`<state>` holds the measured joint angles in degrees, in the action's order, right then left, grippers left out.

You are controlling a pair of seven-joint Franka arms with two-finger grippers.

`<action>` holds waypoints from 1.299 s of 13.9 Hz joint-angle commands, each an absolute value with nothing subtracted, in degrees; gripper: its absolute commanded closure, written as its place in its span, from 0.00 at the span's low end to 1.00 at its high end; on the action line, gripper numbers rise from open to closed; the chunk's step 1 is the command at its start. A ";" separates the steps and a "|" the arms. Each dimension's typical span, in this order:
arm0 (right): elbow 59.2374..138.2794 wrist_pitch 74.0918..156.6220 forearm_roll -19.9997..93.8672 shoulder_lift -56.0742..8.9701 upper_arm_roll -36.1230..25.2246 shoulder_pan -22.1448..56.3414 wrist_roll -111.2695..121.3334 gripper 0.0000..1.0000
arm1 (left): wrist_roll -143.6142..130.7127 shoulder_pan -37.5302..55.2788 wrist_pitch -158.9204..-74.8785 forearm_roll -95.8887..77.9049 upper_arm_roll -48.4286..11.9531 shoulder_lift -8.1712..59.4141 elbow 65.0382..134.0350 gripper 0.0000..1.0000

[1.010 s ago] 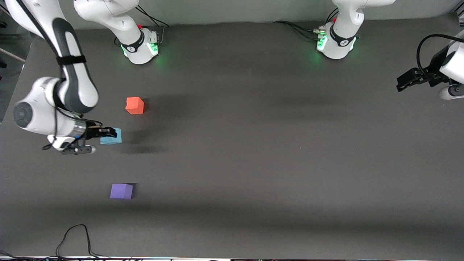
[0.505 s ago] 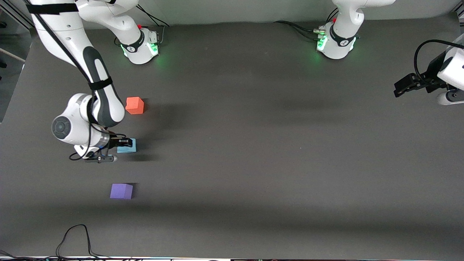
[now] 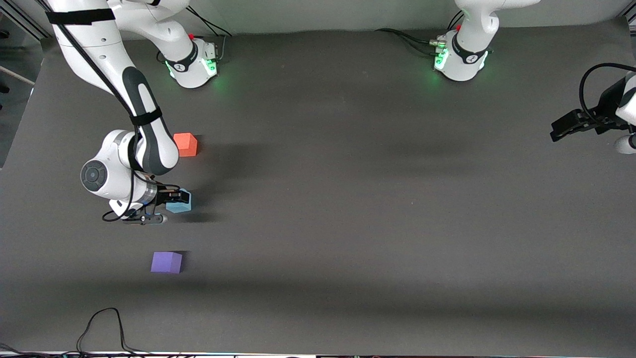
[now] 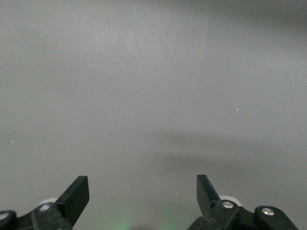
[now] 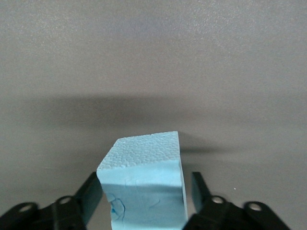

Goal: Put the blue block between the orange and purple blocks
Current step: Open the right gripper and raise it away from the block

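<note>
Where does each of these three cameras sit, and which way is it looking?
Front view: high across the table, facing both arms' bases; shows the orange block, purple block, and right gripper opening around the blue block between them.
Left wrist view: on the left arm's wrist, looking at bare table past its open left gripper.
Right wrist view: on the right arm's wrist, looking over the blue block between its fingers.
Shared: front and right wrist views both show the blue block.
</note>
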<state>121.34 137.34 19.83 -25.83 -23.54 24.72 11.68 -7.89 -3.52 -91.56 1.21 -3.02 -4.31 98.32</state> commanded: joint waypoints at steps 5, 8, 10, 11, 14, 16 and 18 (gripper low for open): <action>119.89 129.04 19.17 -11.89 -25.66 25.49 11.16 0.00 | -7.47 -2.46 -88.51 2.02 -4.31 -3.78 95.36 0.00; 112.88 116.77 9.51 -6.43 -25.75 25.40 8.63 0.00 | -7.03 -2.64 -87.98 2.02 -4.31 -3.69 94.48 0.00; 107.25 108.32 8.70 -5.10 -25.75 25.40 8.44 0.00 | -6.77 -2.81 -87.10 2.02 -4.31 -3.52 94.13 0.00; 105.49 105.93 7.66 -4.49 -25.66 25.49 8.52 0.00 | -6.77 -2.99 -87.10 2.02 -4.31 -3.52 93.78 0.00; 103.80 102.05 4.83 -0.45 -25.31 26.72 8.18 0.00 | -7.73 -2.55 -87.01 2.02 -4.39 -3.43 93.43 0.00; 103.80 100.29 4.66 1.57 -25.23 26.89 8.09 0.00 | -8.00 -2.46 -86.58 1.85 -4.48 -3.51 93.34 0.00; 104.23 100.20 4.66 1.58 -25.14 26.81 8.17 0.00 | -8.09 -2.46 -85.35 1.67 -4.48 -3.51 92.64 0.00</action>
